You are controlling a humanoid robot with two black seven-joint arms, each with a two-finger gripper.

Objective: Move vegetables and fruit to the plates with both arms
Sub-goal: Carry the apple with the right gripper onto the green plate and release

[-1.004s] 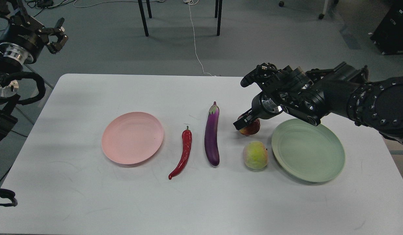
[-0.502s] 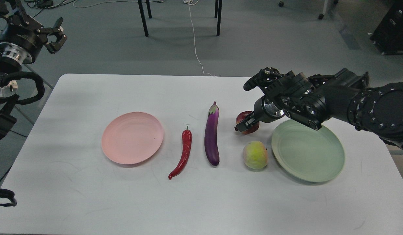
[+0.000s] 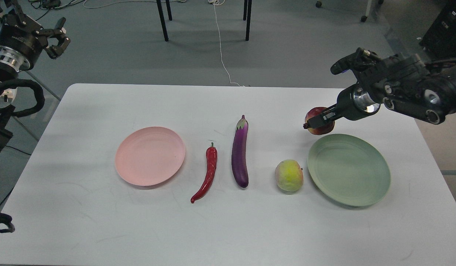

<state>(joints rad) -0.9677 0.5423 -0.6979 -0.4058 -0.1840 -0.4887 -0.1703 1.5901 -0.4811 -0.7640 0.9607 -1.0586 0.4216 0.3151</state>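
My right gripper (image 3: 316, 122) is shut on the dark-red fruit (image 3: 320, 125) and holds it in the air just beyond the far rim of the pale green plate (image 3: 349, 169). The yellow-green fruit (image 3: 289, 175) lies on the table left of that plate. The purple eggplant (image 3: 240, 150) and the red chili (image 3: 207, 173) lie side by side in the middle. The pale pink plate (image 3: 150, 155) sits to their left, bare. My left gripper (image 3: 58, 36) is open, raised at the far left, off the table.
The white table (image 3: 102, 229) carries all the objects. Black chair legs (image 3: 161, 20) and a white cable (image 3: 220, 44) are on the floor beyond the table's far edge. A dark case (image 3: 445, 29) stands at the upper right.
My right gripper has lifted the dark-red fruit off the table and carried it right and up, to the green plate's far rim. My left gripper has drifted slightly left and up.
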